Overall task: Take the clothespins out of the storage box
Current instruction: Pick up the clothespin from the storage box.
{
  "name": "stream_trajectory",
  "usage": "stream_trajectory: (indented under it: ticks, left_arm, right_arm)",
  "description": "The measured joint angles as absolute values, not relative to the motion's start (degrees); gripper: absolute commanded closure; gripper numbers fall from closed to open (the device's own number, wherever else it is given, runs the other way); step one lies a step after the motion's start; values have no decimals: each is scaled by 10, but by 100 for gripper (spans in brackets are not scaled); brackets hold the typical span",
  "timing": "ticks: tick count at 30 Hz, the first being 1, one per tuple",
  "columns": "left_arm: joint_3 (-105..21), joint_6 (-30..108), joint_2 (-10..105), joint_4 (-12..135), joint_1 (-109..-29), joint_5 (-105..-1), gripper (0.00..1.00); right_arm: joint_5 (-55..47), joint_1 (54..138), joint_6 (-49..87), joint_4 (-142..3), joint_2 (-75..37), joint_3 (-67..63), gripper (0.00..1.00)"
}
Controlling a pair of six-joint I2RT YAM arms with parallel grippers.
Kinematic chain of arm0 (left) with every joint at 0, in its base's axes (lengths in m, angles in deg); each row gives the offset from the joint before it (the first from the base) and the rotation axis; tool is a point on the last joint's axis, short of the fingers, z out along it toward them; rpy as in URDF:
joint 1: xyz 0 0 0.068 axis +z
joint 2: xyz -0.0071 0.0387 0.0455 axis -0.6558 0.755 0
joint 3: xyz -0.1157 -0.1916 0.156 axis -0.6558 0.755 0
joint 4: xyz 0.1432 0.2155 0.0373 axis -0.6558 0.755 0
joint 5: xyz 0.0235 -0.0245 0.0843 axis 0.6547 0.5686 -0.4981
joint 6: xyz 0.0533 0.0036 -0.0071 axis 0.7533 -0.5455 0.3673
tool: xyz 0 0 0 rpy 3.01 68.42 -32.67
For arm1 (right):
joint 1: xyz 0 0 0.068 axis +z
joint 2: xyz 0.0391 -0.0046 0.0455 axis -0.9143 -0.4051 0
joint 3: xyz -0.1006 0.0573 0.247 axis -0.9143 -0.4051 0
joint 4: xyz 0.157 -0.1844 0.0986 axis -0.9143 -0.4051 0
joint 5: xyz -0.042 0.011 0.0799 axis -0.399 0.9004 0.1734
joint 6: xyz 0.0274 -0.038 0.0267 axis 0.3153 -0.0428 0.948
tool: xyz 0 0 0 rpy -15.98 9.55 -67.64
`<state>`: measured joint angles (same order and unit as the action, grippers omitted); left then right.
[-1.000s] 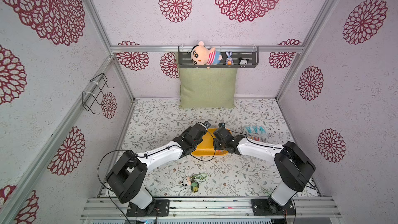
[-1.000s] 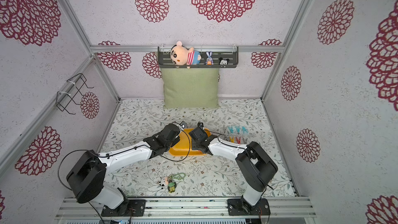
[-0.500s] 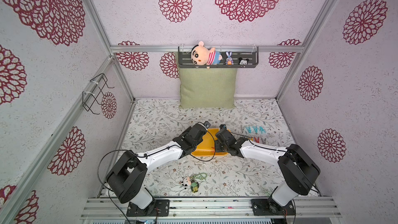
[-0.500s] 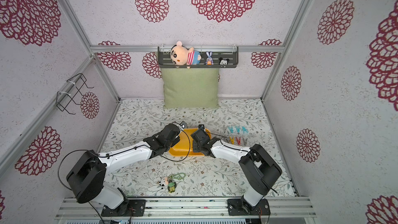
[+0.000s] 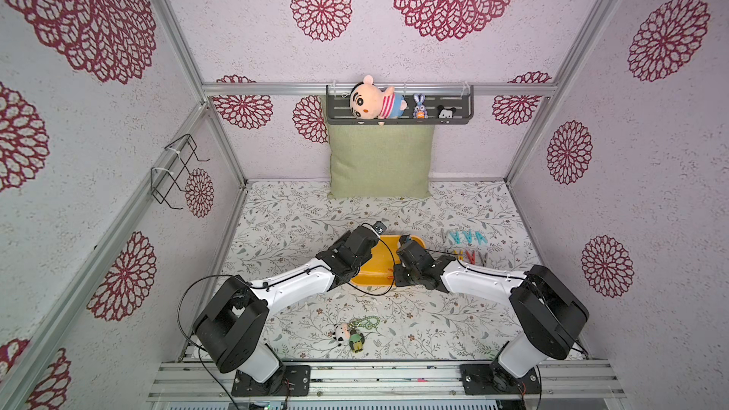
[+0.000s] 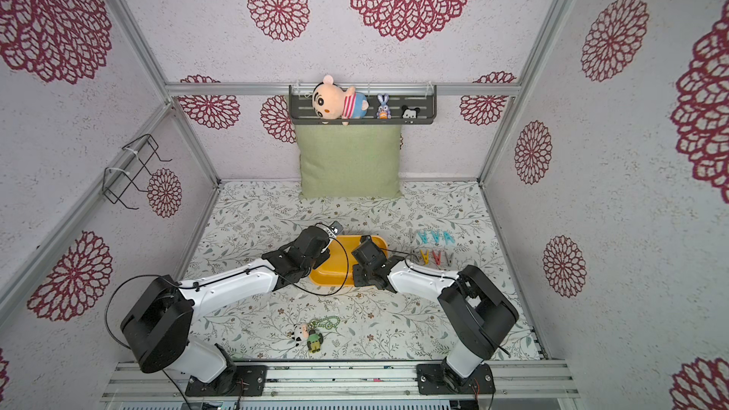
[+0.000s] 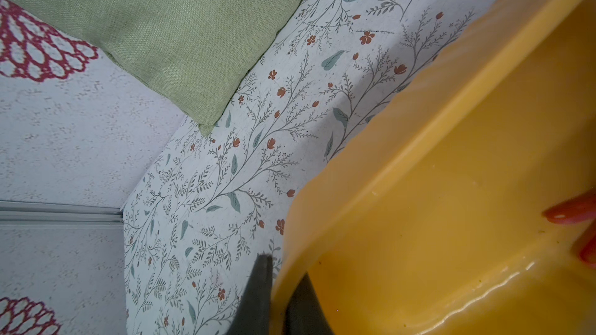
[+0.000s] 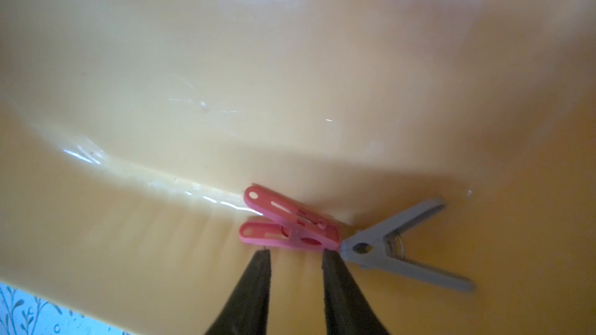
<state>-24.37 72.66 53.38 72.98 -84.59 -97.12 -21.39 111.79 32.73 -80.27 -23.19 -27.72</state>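
Mostly done, I'd say. The yellow storage box point(image 5: 374, 270) sits mid-table with the left gripper point(image 7: 280, 301) pinching its rim. A bunch of clothespins point(image 5: 465, 246) are already lined up on the floral mat point(image 5: 300, 222). Left inside are the grey clothespin point(image 8: 396, 249) and the red clothespin point(image 8: 290, 223). The right gripper point(image 8: 295, 254) is spread and empty beside the red one.

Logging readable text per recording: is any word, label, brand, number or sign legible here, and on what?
None can be read. The storage box, the clothespins, the plush toy on the shelf and the keychain show no print; anything on the arms is too small to tell.
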Motion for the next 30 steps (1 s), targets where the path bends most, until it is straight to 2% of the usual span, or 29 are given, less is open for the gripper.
stream_trajectory:
  ticks: [19, 30]
  left_arm:
    - [-244, 727, 534, 730, -846, -970, 100]
    - [-244, 727, 534, 728, -846, -971, 100]
  right_arm:
    - [-215, 1119, 229, -793, -272, -251, 65]
    - [-236, 1119, 192, -727, -281, -277, 66]
